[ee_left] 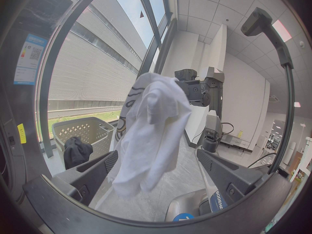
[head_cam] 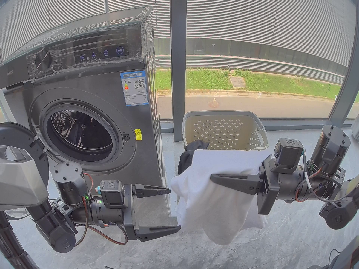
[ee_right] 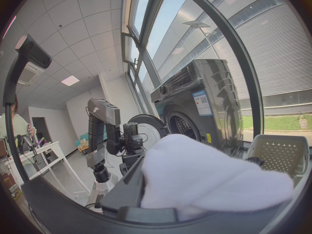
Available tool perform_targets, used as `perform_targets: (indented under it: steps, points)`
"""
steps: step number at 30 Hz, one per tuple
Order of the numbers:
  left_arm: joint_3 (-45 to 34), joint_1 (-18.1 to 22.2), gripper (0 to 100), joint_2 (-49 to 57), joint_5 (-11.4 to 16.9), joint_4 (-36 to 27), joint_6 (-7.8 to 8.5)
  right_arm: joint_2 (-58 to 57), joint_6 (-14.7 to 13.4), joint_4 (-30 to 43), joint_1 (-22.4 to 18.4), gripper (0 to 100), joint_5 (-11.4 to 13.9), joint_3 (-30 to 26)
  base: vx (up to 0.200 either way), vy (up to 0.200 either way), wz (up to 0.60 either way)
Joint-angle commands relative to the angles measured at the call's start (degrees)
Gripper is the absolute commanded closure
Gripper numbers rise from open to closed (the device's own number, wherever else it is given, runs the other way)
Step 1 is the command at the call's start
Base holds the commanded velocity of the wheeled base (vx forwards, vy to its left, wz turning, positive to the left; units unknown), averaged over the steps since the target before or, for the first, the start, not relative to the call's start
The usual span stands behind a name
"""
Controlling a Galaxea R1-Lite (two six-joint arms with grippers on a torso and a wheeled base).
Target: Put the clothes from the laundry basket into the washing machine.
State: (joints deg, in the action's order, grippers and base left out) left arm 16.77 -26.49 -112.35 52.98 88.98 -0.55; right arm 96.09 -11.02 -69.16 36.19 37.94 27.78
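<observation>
We see the right end effector (head_cam: 218, 182) clamped on a white garment (head_cam: 209, 206), which hangs in front of the laundry basket (head_cam: 224, 114). The left end effector (head_cam: 174, 209) is wide open and holds nothing, low beside the washing machine (head_cam: 144, 157). The machine door (head_cam: 17, 139) is open. 1 black garment (head_cam: 188, 154) drapes over the basket's front rim.

Grey marble floor (head_cam: 224, 251) under me; tall window (head_cam: 261, 38) far ahead; grass (head_cam: 261, 81) and road (head_cam: 243, 107) beyond; white tiled ceiling (ee_right: 81, 33) above, one lamp (ee_right: 70, 80) lit.
</observation>
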Motion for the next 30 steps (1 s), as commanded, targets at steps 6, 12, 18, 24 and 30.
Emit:
perform_targets:
  steps: [6,12,18,24,30]
  points:
    - [1.33,-3.04,0,-1.29,-0.16,0.32,-0.07,-0.99,-0.58,-0.01,2.57,100,0.03,1.92,0.0,0.0,0.0]
    - [7.04,-2.25,0,-5.25,-5.17,0.32,-0.07,-1.16,-1.28,-0.01,5.55,100,0.03,2.1,0.0,0.0,0.0]
    - [11.0,-2.43,0,-6.83,-5.7,0.32,0.02,-0.99,-1.37,-0.01,6.52,100,0.03,2.19,0.0,0.0,0.0]
    - [10.74,-7.08,0,-7.53,-5.17,0.58,-0.33,-0.55,-1.37,-0.01,6.52,100,0.12,2.89,0.0,0.0,0.0]
    - [12.67,-15.08,0,-9.64,-5.61,0.49,-0.77,0.51,-2.43,-0.01,7.14,100,-0.06,5.62,0.0,0.0,0.0]
